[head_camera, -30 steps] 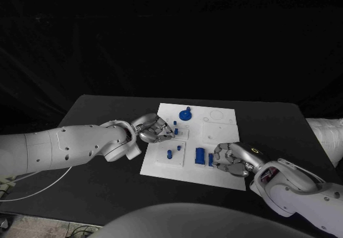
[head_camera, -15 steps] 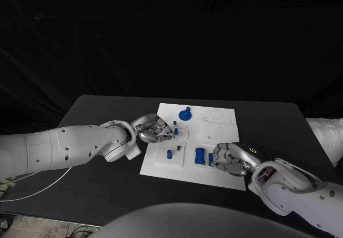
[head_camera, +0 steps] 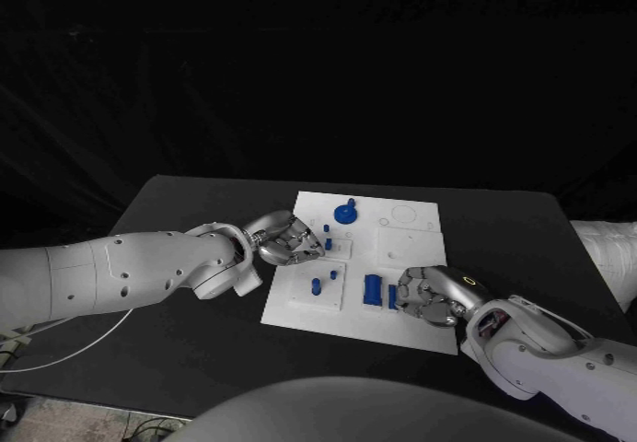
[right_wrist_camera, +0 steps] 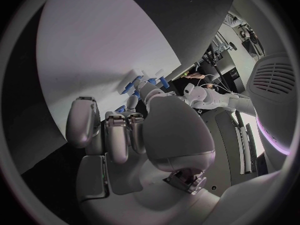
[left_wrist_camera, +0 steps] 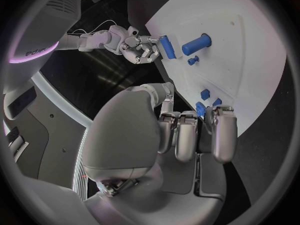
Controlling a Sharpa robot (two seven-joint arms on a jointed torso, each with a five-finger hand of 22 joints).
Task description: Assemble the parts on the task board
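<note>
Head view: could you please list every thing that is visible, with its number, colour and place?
table: one, black, under everything
board: one, white, middle of the table
round knob: one, blue, far side of the board
blocks: two, blue, near side of the board, by the right hand
small pegs: several, blue, left part of the board
cable: one, white, near the table's left edge
left hand: silver, at the board's left edge
right hand: silver, beside the blocks

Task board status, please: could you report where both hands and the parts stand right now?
Left hand curled at the task board left edge, by small blue pegs. Right hand at the blue block; grasp unclear. Nothing in the way.
</note>
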